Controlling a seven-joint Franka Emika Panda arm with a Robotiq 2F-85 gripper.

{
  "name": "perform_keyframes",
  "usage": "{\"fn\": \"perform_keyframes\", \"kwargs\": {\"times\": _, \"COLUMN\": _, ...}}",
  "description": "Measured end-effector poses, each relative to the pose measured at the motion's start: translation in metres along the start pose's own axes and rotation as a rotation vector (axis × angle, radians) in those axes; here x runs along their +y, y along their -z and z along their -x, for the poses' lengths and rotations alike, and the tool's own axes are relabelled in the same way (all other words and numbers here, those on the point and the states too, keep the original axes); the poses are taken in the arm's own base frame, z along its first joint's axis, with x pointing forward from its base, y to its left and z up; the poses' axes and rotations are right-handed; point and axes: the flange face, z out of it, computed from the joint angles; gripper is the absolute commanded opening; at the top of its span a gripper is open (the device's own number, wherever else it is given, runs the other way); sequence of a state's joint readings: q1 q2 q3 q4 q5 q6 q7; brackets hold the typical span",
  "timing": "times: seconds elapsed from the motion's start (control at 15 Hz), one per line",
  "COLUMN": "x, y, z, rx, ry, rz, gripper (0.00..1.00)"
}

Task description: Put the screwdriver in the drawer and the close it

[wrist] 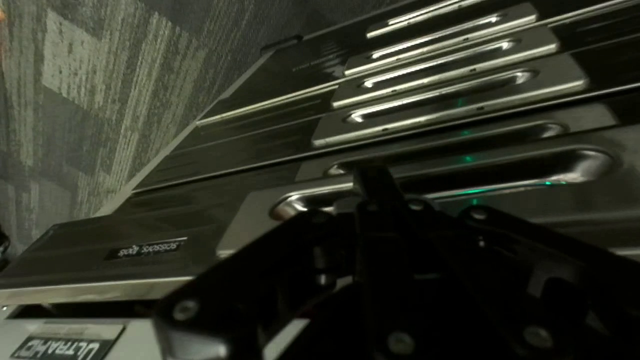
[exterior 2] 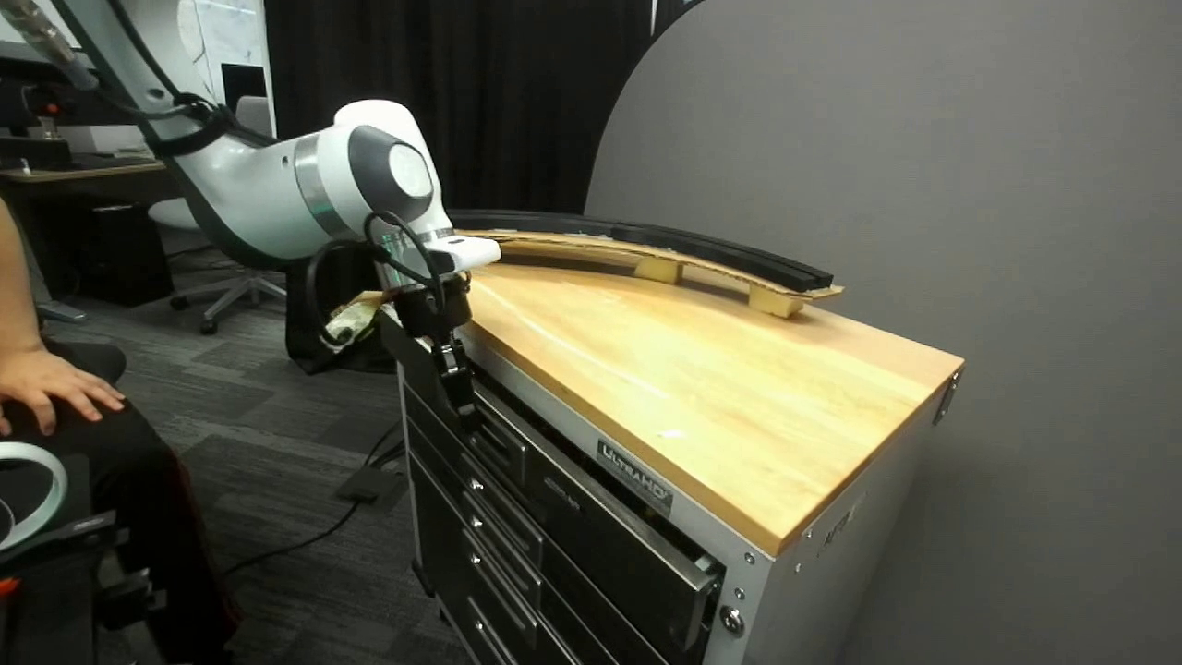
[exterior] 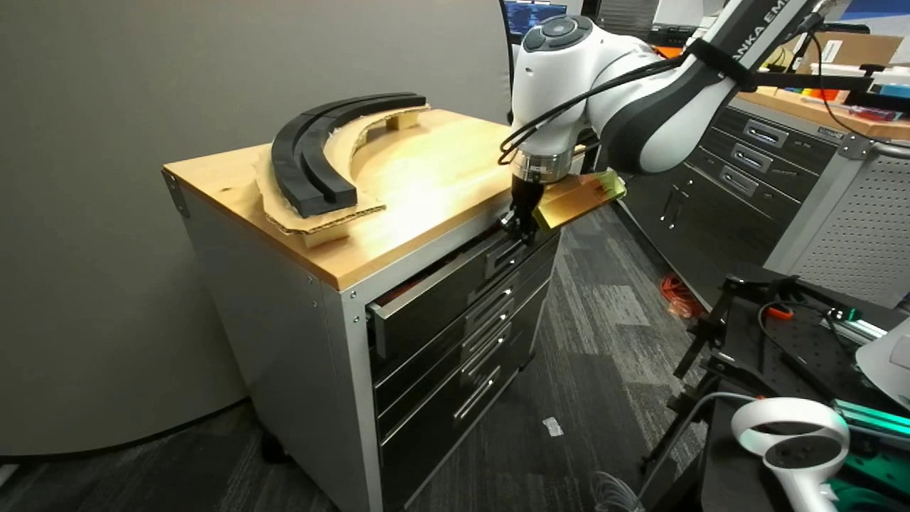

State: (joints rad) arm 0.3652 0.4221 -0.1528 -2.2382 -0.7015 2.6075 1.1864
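The drawer is the top one of the cabinet. Its dark front (exterior: 434, 306) stands out slightly, leaving a narrow gap under the worktop; the front also shows in an exterior view (exterior 2: 591, 517) and in the wrist view (wrist: 200, 260). My gripper (exterior: 525, 231) points down at the drawer's front, by its silver handle (wrist: 500, 175). In the wrist view the dark fingers (wrist: 377, 187) are together and overlap the handle; nothing shows between them. It also shows in an exterior view (exterior 2: 462, 402). The screwdriver is out of view; most of the drawer's inside is hidden.
A wooden worktop (exterior: 426, 185) overhangs the drawer and carries a black curved track (exterior: 306, 156) on cardboard. More drawers (exterior: 490, 334) lie below. A black table (exterior: 768, 341) with a white controller (exterior: 789, 441) stands nearby. A person's hand (exterior 2: 55, 388) shows at the side.
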Motion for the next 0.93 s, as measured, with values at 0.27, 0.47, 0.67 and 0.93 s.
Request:
{"fn": "perform_keyframes", "kwargs": {"times": 0.27, "x": -0.020, "y": -0.007, "z": 0.010, "rx": 0.121, "ry": -0.016, "rz": 0.003, "gripper": 0.00}}
{"fn": "perform_keyframes", "kwargs": {"times": 0.47, "x": -0.027, "y": -0.008, "z": 0.019, "rx": 0.181, "ry": -0.032, "rz": -0.026, "gripper": 0.19}}
{"fn": "perform_keyframes", "kwargs": {"times": 0.67, "x": -0.028, "y": -0.008, "z": 0.025, "rx": 0.216, "ry": -0.042, "rz": -0.041, "gripper": 0.42}}
{"fn": "perform_keyframes", "kwargs": {"times": 0.93, "x": -0.013, "y": 0.008, "z": 0.030, "rx": 0.218, "ry": -0.044, "rz": -0.048, "gripper": 0.72}}
